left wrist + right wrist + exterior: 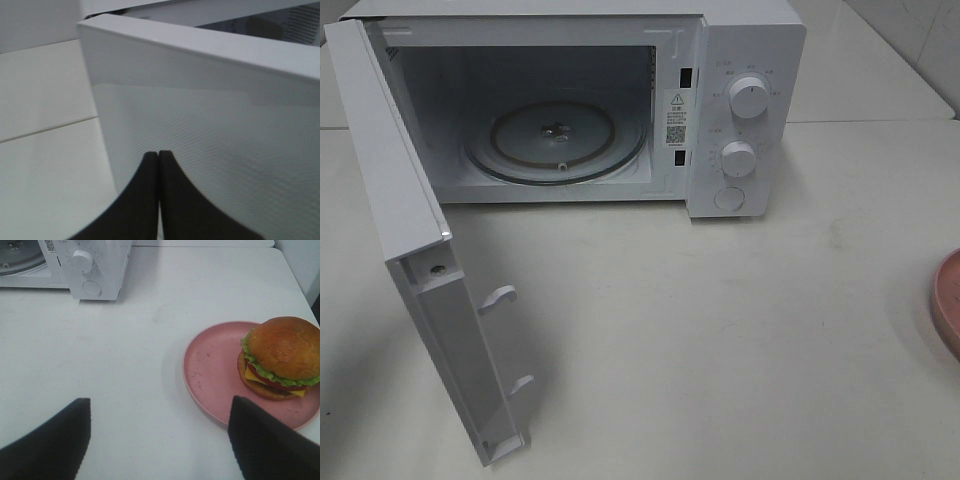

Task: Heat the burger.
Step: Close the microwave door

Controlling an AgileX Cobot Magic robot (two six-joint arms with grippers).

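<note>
your wide-apart right gripper point(159, 440) is over bare table left of the tall golden-bun burger point(281, 358); your left gripper point(159, 165), pressed together, sits off the outer side of the white microwave door point(210, 125), apparently about to push it shut.

I see the microwave point(620, 100) cavity wide open at twelve o'clock, only its glass turntable point(557, 140) inside. The swung-out door point(430, 290) walls off nine o'clock; bare table point(720, 340) lies toward three.

The microwave point(740, 110) is white, its open door point(420, 250) white with a fine dotted mesh in the window. The burger point(281, 357) shows a golden-brown bun, green lettuce, yellow cheese and a red layer, on a pink plate point(210, 365). The worktop point(720, 340) is off-white. Both end effectors have black fingers point(265, 440).
</note>
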